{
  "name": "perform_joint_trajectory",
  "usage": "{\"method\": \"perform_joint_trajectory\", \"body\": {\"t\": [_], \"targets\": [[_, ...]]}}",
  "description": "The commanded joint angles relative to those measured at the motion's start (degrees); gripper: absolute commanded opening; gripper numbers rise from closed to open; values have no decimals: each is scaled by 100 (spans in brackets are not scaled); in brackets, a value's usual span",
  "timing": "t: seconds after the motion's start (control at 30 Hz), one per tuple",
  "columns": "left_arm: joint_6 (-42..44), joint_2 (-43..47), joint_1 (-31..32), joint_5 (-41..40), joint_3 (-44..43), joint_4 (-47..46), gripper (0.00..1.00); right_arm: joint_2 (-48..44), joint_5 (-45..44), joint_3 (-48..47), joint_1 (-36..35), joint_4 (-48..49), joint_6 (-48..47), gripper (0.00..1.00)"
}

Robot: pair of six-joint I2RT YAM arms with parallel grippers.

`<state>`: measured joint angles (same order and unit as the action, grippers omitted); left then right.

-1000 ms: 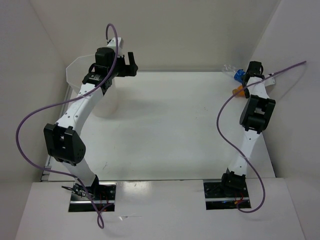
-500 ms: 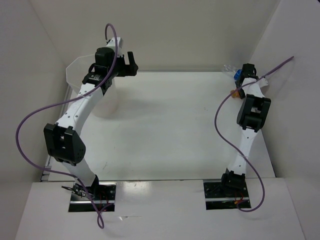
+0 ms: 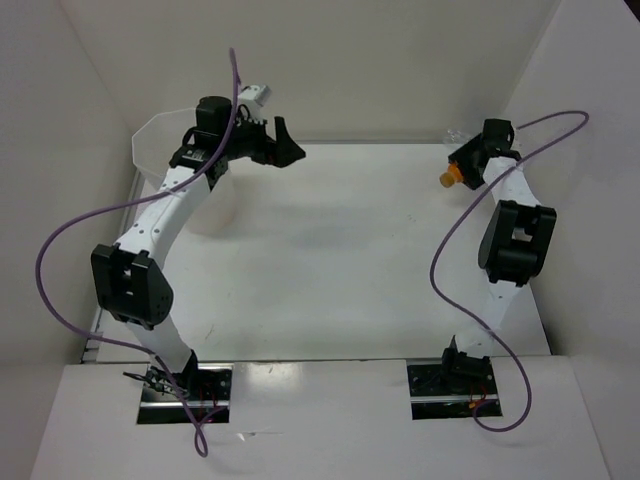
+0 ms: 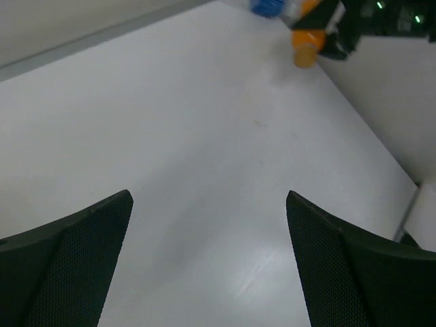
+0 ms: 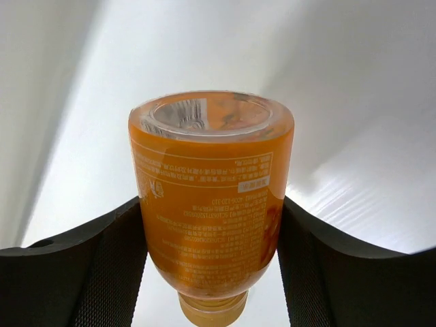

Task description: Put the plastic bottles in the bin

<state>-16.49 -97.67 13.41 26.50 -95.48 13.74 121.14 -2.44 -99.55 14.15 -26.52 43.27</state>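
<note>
Right tool (image 3: 466,163) swung leftward, gripping orange bottle (image 5: 211,204), left tool (image 4: 210,259) spread wide

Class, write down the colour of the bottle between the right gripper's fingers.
The bottle is translucent orange, seen best in the right wrist view.

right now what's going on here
The right gripper is shut on an orange bottle near the far right corner of the table. The left gripper hangs open and empty beside the bin at far left. Another bottle with blue on it lies in the far right corner, not yet picked up.
</note>
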Motion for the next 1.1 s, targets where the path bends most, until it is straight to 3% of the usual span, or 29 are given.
{"method": "perform_joint_trajectory", "body": {"t": [0.0,0.17,0.33,0.43,0.8,0.9,1.07], "targets": [[85,-427,424,1953,-295,-284,100,-1250,894,208,-772,833,-661,51],[137,-1279,1233,2017,-1209,235,100,-1593,1017,208,-1922,684,-504,51],[-266,-1755,1524,1912,-1692,199,100,-1646,990,6,-2654,719,-408,51],[-320,-1756,1673,1429,-1781,200,100,-1646,1036,6,-2988,771,-354,51],[-74,-860,1726,-424,-753,384,100,-2129,973,339,-3129,744,-293,50],[-74,-859,1622,-488,-673,305,100,-2183,1315,410,-3129,745,-292,50],[-144,-1314,1551,101,-1085,163,100,-2113,1877,471,-3129,964,-47,50]]}}
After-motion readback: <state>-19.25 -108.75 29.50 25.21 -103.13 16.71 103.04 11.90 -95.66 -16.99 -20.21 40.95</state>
